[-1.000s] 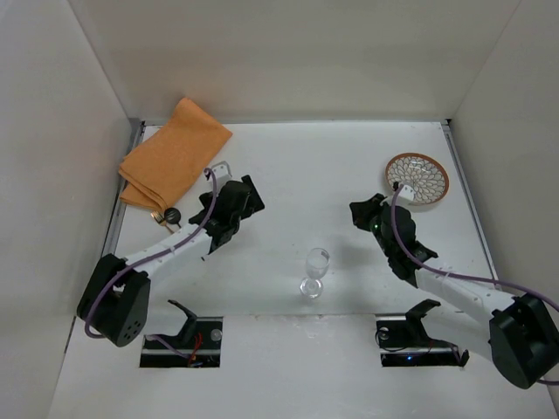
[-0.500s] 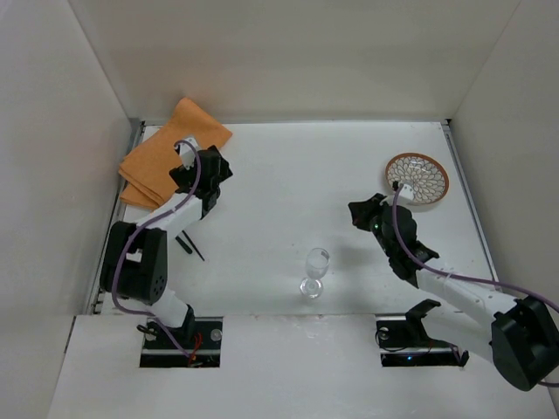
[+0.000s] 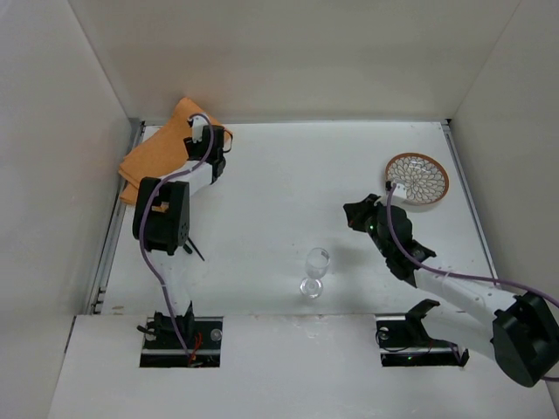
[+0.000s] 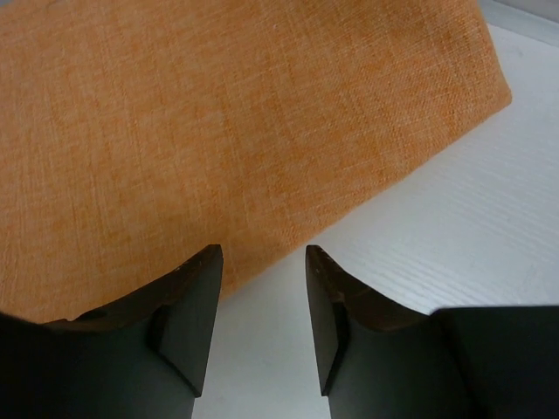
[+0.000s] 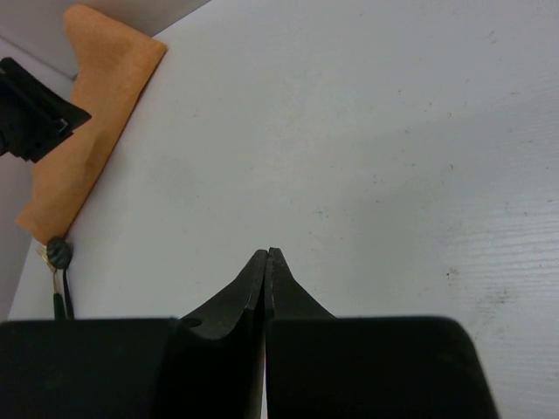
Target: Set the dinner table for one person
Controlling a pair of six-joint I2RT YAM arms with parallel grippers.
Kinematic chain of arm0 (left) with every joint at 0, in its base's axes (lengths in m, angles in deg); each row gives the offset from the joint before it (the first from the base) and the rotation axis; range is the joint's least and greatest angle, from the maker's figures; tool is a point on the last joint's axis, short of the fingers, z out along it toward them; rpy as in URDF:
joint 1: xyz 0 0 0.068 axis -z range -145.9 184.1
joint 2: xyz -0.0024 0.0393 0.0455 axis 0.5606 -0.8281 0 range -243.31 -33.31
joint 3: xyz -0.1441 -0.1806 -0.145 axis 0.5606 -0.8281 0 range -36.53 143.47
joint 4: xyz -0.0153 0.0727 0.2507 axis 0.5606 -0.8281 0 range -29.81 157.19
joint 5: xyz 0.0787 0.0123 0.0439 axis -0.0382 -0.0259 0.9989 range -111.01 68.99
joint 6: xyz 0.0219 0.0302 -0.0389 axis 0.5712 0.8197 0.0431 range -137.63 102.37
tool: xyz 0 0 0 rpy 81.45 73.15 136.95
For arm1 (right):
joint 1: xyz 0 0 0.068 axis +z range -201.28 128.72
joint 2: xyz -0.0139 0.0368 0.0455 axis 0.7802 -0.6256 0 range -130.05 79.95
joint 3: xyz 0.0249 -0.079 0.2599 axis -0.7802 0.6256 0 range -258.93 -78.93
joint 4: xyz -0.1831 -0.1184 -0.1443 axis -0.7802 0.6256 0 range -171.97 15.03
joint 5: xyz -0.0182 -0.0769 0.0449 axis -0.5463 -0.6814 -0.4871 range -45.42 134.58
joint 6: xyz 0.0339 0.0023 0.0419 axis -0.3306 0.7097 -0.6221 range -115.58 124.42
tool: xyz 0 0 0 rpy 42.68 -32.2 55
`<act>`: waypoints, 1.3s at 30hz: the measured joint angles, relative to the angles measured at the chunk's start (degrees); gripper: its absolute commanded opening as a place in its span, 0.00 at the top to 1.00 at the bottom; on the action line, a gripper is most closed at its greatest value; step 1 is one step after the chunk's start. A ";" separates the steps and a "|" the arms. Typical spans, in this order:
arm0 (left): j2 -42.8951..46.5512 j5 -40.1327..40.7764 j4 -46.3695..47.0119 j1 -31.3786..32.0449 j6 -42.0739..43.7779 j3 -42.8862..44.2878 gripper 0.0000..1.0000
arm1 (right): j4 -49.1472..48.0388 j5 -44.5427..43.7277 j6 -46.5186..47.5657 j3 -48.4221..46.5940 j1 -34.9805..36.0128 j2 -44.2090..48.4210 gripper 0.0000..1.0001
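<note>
The surface [image 3: 288, 166], a plain white rectangle walled in white, filled the top view and carried everything else. The orange cloth [image 3: 155, 161] lay in its far left corner, with the left arm hiding part of the side nearest the middle. The left pincer [image 4: 262, 262] hung over that cloth's edge with its fingers apart and nothing between them. In its own view the cloth ran off the frame at the top and left, so its full outline could not be seen.

The right pincer [image 5: 267, 254] had its fingers pressed together, empty, above bare white a little right of the middle. A round patterned plate [image 3: 417, 178] sat just beyond it, toward the far right corner.

A clear stemmed glass [image 3: 314, 272] stood upright near the middle of the near edge, faint against the white. By the left edge, a dark slim item [image 3: 194, 249] showed only partly from under the left arm; what it was could not be told.
</note>
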 measured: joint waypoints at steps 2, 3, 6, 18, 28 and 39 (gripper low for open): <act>-3.10 -0.04 -0.28 -0.15 2.01 3.65 0.47 | 0.26 -0.37 0.24 0.00 0.13 0.22 0.97; -4.33 -0.11 -0.31 -0.15 2.84 4.90 0.46 | 0.31 -0.46 0.31 0.00 0.15 0.31 0.96; -7.76 -0.79 -0.44 -0.22 5.33 7.54 0.44 | 0.33 -0.79 0.35 0.00 0.24 0.44 0.97; -17.66 -3.19 -5.27 -0.11 10.67 19.37 0.90 | 0.33 -1.42 0.35 0.00 0.83 0.48 0.96; -22.69 -2.01 -3.93 3.37 14.47 27.04 0.94 | 0.20 -2.86 0.55 0.02 0.48 2.89 0.95; -25.66 -7.82 -1.29 13.51 15.19 31.41 0.94 | 0.17 -3.87 1.38 0.02 0.50 -1.22 0.96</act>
